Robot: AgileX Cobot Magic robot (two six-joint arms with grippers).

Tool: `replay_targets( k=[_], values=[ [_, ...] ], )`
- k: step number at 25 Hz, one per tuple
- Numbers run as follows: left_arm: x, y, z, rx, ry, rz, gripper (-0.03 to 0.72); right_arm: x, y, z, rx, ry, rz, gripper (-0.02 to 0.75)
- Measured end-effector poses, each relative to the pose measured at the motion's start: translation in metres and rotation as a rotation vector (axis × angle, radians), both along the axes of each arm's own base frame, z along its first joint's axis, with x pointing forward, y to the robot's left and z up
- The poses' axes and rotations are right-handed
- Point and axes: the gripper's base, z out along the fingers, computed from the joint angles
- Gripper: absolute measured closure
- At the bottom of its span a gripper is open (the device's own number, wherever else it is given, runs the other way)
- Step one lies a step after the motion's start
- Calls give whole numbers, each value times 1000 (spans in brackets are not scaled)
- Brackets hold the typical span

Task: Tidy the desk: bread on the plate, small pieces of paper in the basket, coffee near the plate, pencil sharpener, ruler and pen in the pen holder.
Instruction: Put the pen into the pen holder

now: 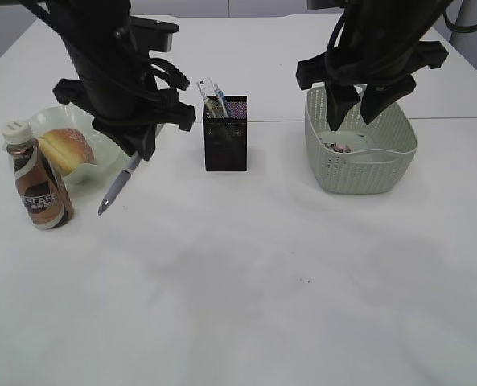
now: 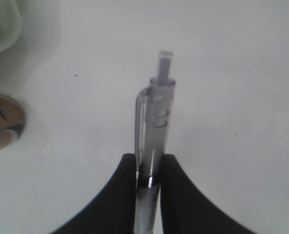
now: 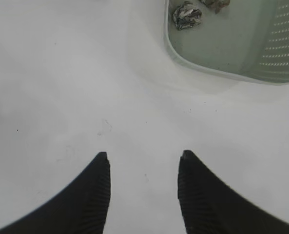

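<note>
My left gripper is shut on a translucent grey pen and holds it slanted above the table; the left wrist view shows the pen clamped between the jaws. Bread lies on the pale green plate. A coffee bottle stands just in front of the plate. The black mesh pen holder holds a ruler and other items. My right gripper is open and empty above the green basket, whose floor holds crumpled paper pieces.
The white table stretches wide in front of the objects. A seam runs across the table behind the pen holder. The basket rim lies at the top right of the right wrist view.
</note>
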Motion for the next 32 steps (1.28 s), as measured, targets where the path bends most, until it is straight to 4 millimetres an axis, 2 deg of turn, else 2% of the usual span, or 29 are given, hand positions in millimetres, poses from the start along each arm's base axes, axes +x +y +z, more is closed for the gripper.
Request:
replay_targets(
  k=[5, 13, 16, 24, 28, 32],
  values=[
    [-1, 7, 15, -6, -116, 21, 611, 0, 0, 0, 0, 0, -1, 404],
    [-27, 24, 3, -105, -334, -9, 612, 0, 1, 0, 7, 2, -3, 404],
    [-30, 25, 2, -130, -385, -43, 611, 0, 1, 0, 7, 2, -3, 404],
    [-23, 16, 7, -227, -545, -138, 611, 2, -6, 1, -55, -25, -30, 404],
    [-22, 23, -2, -322, -622, -167, 611, 3, -8, 1, -77, -35, -39, 404],
    [-22, 44, -17, -439, -717, -181, 611, 3, -9, 1, -92, -41, -40, 404]
  ],
)
